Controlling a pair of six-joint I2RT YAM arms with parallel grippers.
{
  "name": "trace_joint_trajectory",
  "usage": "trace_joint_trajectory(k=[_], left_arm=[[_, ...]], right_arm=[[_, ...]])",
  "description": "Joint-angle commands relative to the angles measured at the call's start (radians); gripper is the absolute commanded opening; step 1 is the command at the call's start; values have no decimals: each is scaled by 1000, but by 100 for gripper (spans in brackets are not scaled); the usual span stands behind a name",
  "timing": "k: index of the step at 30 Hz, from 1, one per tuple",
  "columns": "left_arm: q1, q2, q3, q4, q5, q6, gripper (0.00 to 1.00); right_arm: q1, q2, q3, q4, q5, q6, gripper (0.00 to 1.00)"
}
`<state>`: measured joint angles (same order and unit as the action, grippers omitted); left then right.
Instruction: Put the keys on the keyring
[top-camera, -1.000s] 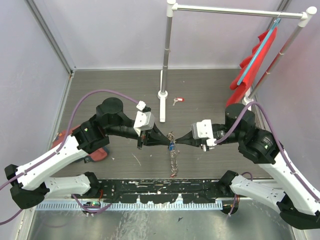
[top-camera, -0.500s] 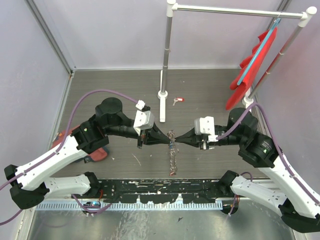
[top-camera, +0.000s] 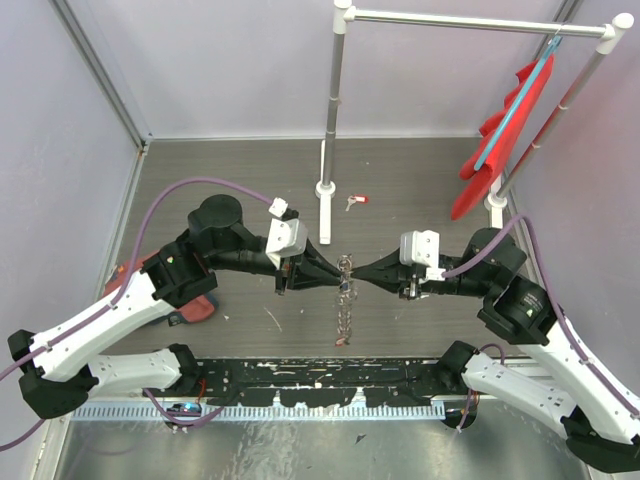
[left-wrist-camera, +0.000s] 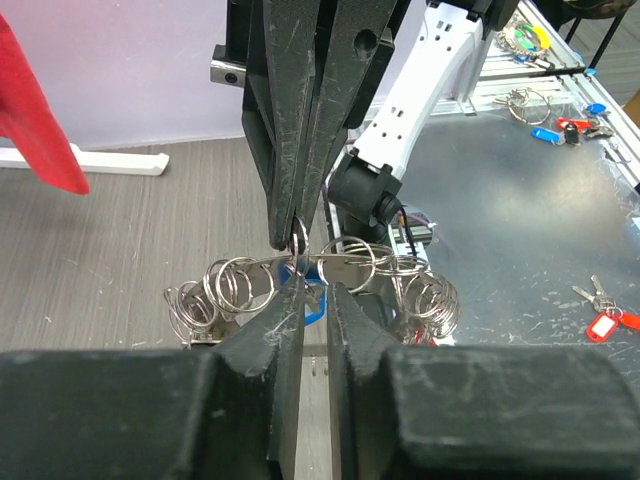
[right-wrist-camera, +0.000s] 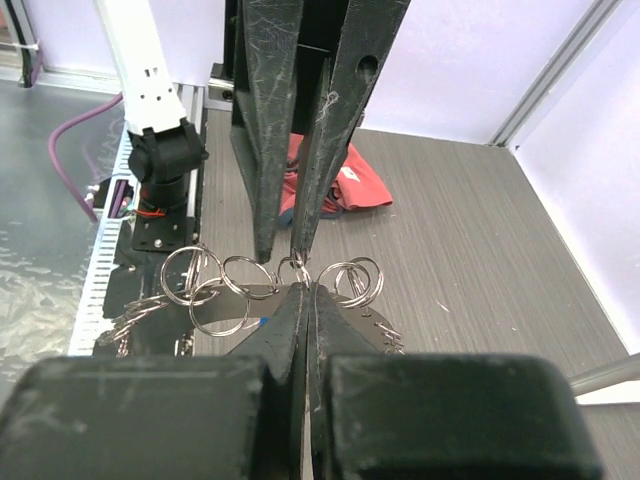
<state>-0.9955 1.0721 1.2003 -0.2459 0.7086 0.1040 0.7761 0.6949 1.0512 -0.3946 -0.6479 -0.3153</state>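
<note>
Top external view: both arms reach inward and meet tip to tip over the middle of the table (top-camera: 200, 190). The left gripper (top-camera: 336, 277) points right and the right gripper (top-camera: 356, 278) points left. The keyring (top-camera: 345, 312) hangs from the meeting point and trails toward the near edge as a strand of linked silver rings.

Left wrist view: the left gripper's fingers (left-wrist-camera: 275, 330) stand slightly apart with a narrow gap between them, and no ring is clearly clamped there. Opposite, the right gripper's jaws are closed and pinch a small ring of the keyring at their tips. A blue tag (left-wrist-camera: 314, 298) shows among the rings just below the pinch point.

Right wrist view: the right gripper's fingers (right-wrist-camera: 285, 330) are pressed flat together on the top ring. The left gripper's tips stand apart above it. One tip is just beside the ring, but whether they touch cannot be determined.

One red-tagged key (top-camera: 356, 201) lies on the far part of the table, just right of the pole base (top-camera: 325, 188). Further keys (left-wrist-camera: 600, 322) with red and blue tags lie on the metal sheet (left-wrist-camera: 520, 220), well apart from the keyring. A red cloth (top-camera: 510, 120) hangs on the rack at far right.
</note>
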Motion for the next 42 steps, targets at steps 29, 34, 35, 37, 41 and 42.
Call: trace_joint_trajectory(k=[29,34,35,37,41,42], left_arm=[[-5,-128,-22,42,-179,-14,43],[-6,-120,-31,115,-153,-54,49],[-6,-116,-35,128,-145,-62,49],[-5,-104,-35,149,-133,-73,50],[-5,-82,-35,192,-98,-101,50],[-5,-77,-37,201,-91,-107,50]], right_arm=[[-1,-58,23,70,-10,-122,1],[-1,-54,18,109,-34,-107,1],[-1,-54,13,124,-39,-99,1],[0,-54,3,159,-47,-85,1],[-1,-52,-10,200,-48,-68,1],[-1,-51,-9,202,-48,-68,1]])
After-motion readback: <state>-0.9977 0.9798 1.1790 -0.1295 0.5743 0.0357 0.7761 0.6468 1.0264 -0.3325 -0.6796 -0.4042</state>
